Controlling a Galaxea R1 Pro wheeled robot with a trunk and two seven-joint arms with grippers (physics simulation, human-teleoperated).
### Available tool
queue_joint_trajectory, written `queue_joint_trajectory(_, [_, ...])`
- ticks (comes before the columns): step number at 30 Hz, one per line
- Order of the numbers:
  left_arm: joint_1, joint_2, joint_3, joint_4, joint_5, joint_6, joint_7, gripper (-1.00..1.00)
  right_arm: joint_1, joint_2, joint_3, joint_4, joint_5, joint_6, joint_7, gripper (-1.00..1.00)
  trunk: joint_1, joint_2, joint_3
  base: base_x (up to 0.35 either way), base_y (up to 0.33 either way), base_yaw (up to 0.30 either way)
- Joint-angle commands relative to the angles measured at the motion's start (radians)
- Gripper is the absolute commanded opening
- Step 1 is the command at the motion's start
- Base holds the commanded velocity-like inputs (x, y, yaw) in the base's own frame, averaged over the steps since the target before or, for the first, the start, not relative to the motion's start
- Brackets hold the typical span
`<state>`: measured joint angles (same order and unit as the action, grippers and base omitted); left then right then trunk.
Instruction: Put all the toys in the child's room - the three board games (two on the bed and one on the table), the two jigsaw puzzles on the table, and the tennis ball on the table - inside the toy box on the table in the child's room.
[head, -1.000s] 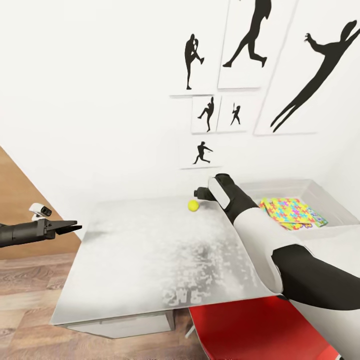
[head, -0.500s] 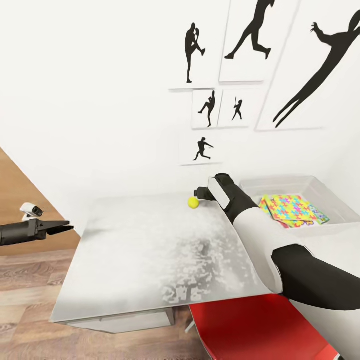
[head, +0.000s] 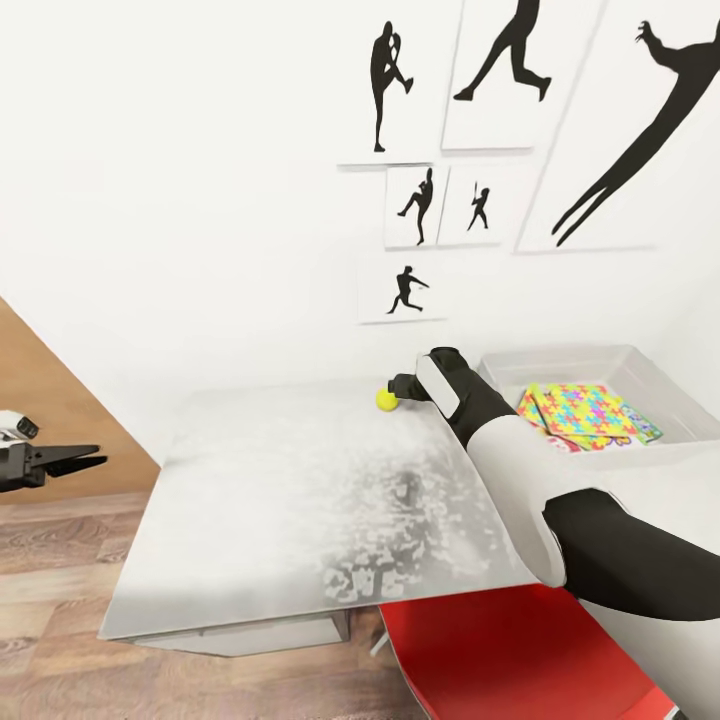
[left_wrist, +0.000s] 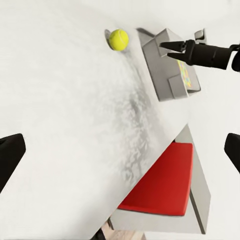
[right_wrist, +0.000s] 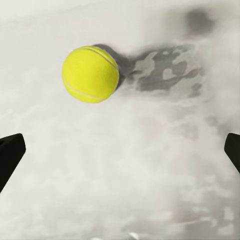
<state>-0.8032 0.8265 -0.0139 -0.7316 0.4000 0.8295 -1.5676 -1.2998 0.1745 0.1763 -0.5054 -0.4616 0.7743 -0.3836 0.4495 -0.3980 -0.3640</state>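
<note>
Over the light grey table, seen from the head camera, the right arm is reaching toward the far edge by the wall, and its right gripper is sitting just beside the tennis ball; from this angle I cannot tell whether they are touching or how wide the fingers are standing. The toy box is resting on the table to the right of that arm, with the jigsaw puzzles lying flat inside it. The left gripper is hanging off the table's left side above the wood floor, its fingers spread wide apart and carrying nothing. A red chair seat is sticking out under the near edge, and black silhouette pictures are hanging on the white wall.

Looking along the left gripper, its two dark fingertips are showing at opposite edges of the frame with bare tabletop between them. Farther off, the ball is lying near the toy box, and the right gripper is pointing toward the ball with a clear gap between them.

Looking along the right gripper, its fingertips are spread wide apart and gripping nothing, while the ball is lying on the table ahead, free of both fingers.
</note>
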Motion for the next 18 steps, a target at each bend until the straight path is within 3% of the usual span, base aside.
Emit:
queue_joint_trajectory(1, [-0.001, 0.004, -0.002, 0.001, 0.007, 0.009, -0.003, 1.0, -0.001, 0.0, 0.003, -0.001, -0.01, 0.002, -0.009, 1.0, 0.001, -0.002, -0.004, 0.0, 0.0, 0.0])
queue_joint_trajectory(6, [-0.001, 0.01, -0.006, -0.004, 0.033, 0.008, -0.003, 1.0, 0.0, 0.0, 0.004, -0.001, -0.01, 0.002, -0.009, 1.0, 0.001, -0.002, -0.012, 0.0, 0.0, 0.0])
queue_joint_trajectory(10, [-0.001, -0.006, -0.012, -0.033, 0.06, 0.014, -0.003, 1.0, 0.0, 0.0, 0.004, -0.002, -0.011, 0.002, -0.008, 1.0, 0.001, -0.002, -0.018, 0.0, 0.0, 0.0])
queue_joint_trajectory(14, [-0.01, -0.061, -0.014, -0.092, 0.099, 0.045, -0.003, 1.0, 0.0, 0.0, 0.004, -0.005, -0.011, 0.003, -0.007, 1.0, 0.001, -0.002, -0.025, 0.0, 0.0, 0.0])
queue_joint_trajectory(18, [-0.071, -0.135, -0.014, -0.266, 0.115, 0.157, -0.003, 1.0, -0.001, 0.0, 0.003, -0.006, -0.011, 0.006, -0.006, 1.0, 0.001, -0.002, -0.032, 0.0, 0.0, 0.0])
